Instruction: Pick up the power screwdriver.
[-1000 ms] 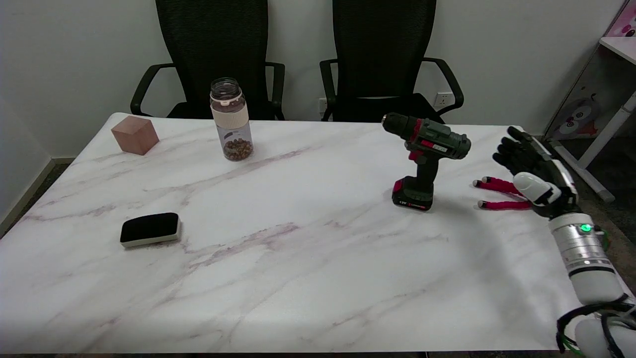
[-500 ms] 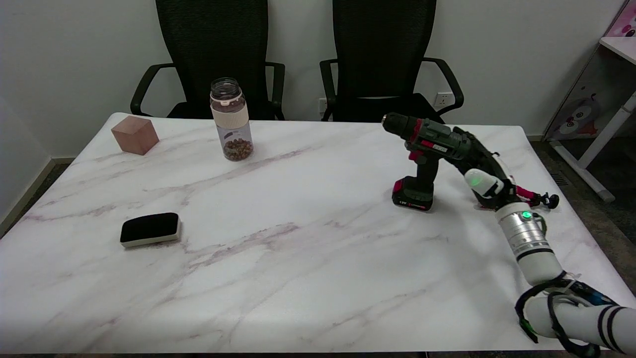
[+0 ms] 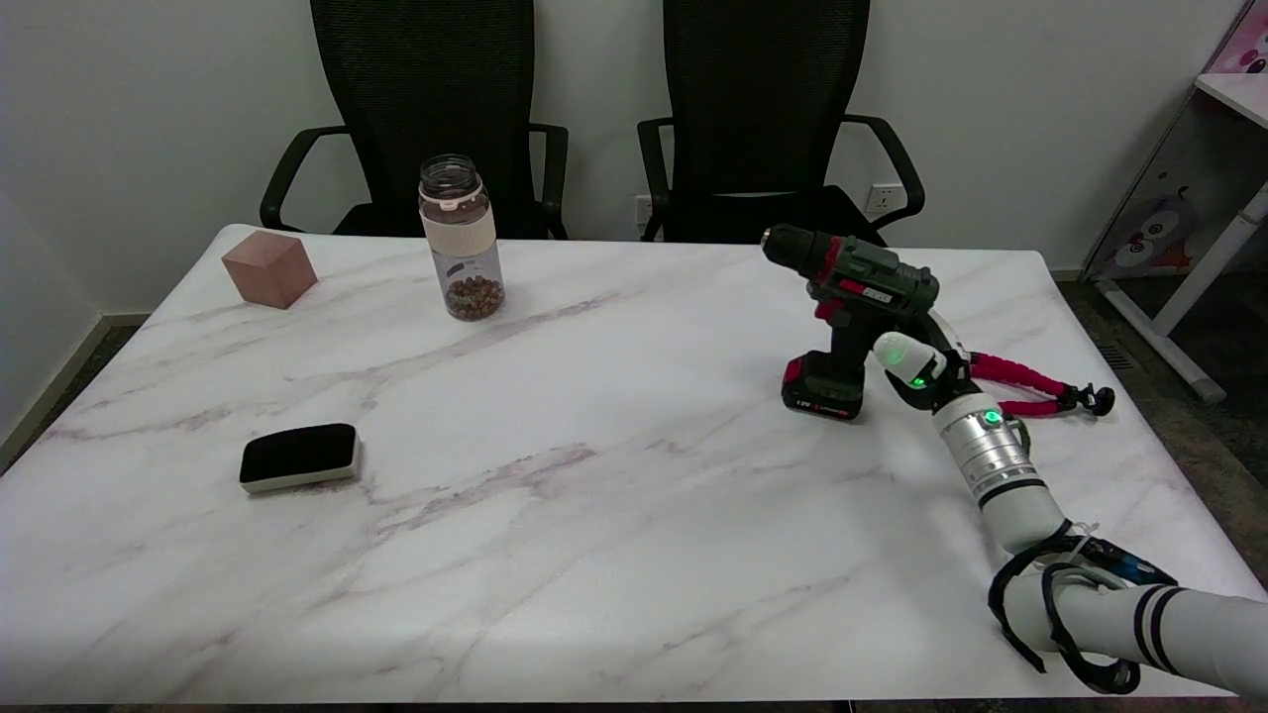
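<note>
the robot's white right arm reaches in from the lower right, its forearm lying low and slanting up toward the left, with black cables looped around it near the elbow. a silver metal wrist cuff with a small green light sits above the white forearm. the black-and-white many-fingered right hand (image 3: 916,361) is turned away, so mostly its rounded white back with a green glow shows. how the fingers lie cannot be told.

office | 2 black mesh chairs (image 3: 763,109) | marble-look table (image 3: 555,555) | white wall (image 3: 149,109)
</note>
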`<act>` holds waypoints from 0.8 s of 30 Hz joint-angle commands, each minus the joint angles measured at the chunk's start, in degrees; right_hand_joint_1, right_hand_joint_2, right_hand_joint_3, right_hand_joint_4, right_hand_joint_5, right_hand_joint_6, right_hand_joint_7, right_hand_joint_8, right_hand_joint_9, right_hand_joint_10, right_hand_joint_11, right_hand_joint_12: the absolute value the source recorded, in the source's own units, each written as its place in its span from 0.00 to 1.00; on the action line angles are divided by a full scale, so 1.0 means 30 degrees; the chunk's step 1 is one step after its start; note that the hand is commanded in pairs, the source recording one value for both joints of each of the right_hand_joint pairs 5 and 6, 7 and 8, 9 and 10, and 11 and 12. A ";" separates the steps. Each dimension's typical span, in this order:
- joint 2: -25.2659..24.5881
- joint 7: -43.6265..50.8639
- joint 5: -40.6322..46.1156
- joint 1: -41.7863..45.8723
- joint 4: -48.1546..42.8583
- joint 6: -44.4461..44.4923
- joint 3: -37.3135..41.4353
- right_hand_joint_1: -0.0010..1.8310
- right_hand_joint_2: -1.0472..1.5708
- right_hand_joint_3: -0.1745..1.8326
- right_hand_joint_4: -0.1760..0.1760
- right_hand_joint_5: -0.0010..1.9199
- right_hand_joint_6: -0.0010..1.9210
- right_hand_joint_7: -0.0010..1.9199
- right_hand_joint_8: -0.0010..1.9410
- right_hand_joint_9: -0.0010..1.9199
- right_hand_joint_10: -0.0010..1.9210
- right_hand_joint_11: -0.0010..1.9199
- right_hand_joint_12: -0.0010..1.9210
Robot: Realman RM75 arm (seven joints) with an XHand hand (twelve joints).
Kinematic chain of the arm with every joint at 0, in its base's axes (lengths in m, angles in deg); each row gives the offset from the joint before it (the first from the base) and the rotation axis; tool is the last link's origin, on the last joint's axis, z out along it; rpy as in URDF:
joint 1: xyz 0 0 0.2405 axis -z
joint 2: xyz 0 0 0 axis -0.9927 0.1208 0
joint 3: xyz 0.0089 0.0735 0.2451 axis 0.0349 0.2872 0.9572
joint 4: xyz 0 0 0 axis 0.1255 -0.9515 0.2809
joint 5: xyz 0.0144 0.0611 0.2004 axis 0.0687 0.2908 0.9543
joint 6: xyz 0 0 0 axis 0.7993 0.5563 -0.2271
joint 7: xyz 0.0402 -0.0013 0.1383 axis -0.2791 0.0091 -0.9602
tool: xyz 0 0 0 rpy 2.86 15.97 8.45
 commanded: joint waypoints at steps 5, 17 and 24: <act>-0.0786 -0.0367 -0.0562 -0.1361 -0.0590 -0.0765 -0.0944 0.49 0.27 0.40 0.97 0.19 0.19 0.19 0.19 0.18 0.18 0.18 0.18; -0.0786 -0.0367 -0.0562 -0.1379 -0.0755 -0.0759 -0.0827 0.49 0.28 0.38 0.99 0.21 0.21 0.21 0.21 0.21 0.21 0.21 0.21; -0.0786 -0.0367 -0.0387 -0.1323 -0.0755 -0.0655 -0.0758 0.49 0.31 0.38 1.00 0.24 0.24 0.24 0.24 0.28 0.28 0.34 0.34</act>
